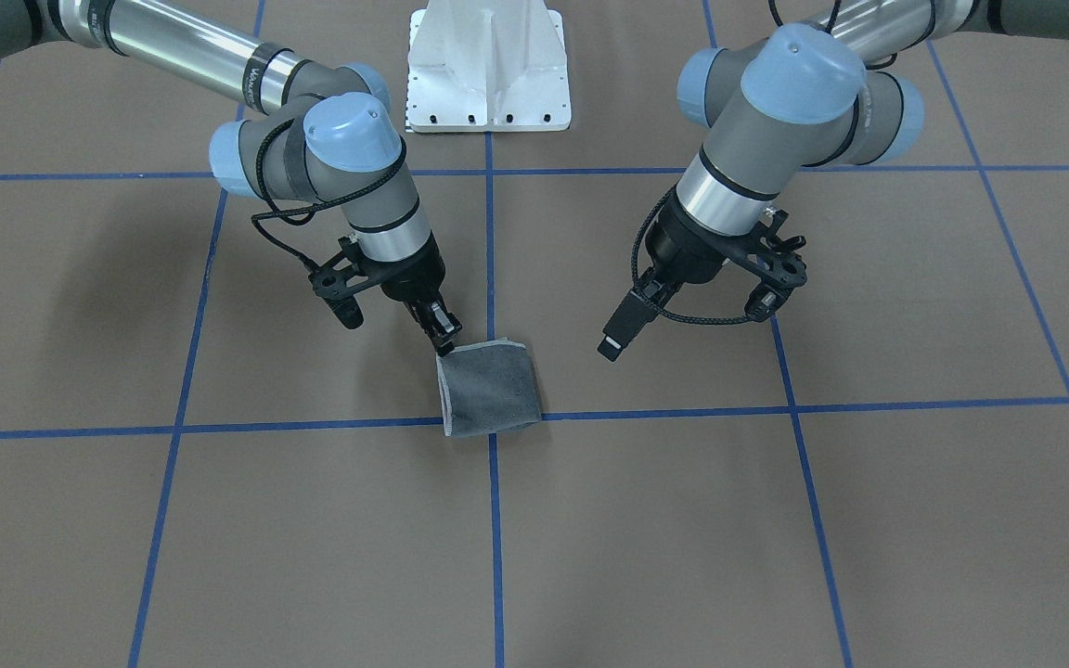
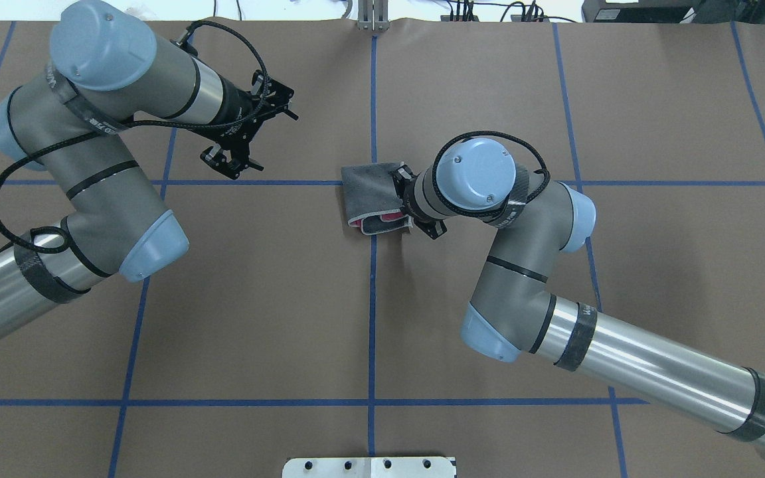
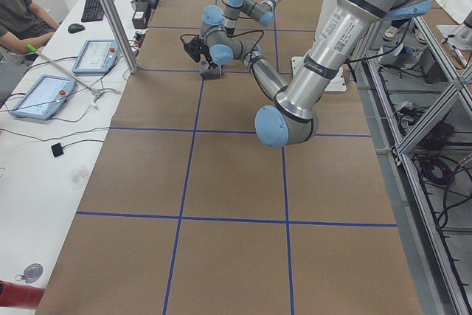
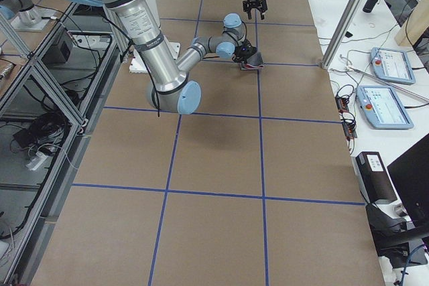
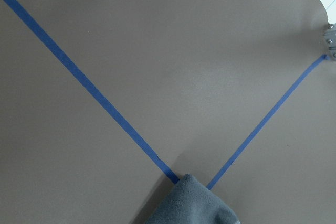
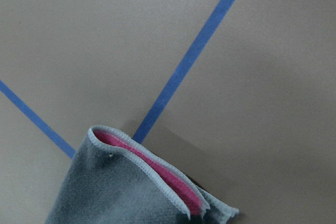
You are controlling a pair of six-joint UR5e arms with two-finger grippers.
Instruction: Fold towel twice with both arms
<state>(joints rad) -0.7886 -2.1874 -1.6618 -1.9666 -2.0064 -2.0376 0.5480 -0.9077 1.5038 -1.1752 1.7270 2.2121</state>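
Observation:
The towel (image 1: 488,385) lies folded small at a crossing of blue tape lines, dark grey face out. Pink shows between the layers at its open edge (image 2: 382,218), also in the right wrist view (image 6: 157,169). My right gripper (image 1: 444,341) reaches down to the towel's back corner with its fingers pinched together on it. In the overhead view its wrist hides the fingers. My left gripper (image 1: 616,339) hangs open and empty above bare table, well to the side of the towel (image 2: 231,162). The left wrist view shows only a towel corner (image 5: 191,205).
The white pedestal base (image 1: 488,74) stands at the robot's edge of the table. Blue tape lines (image 1: 493,232) grid the brown surface. A side bench with tablets (image 3: 37,97) and a seated person (image 3: 18,12) lies beyond the table's far edge.

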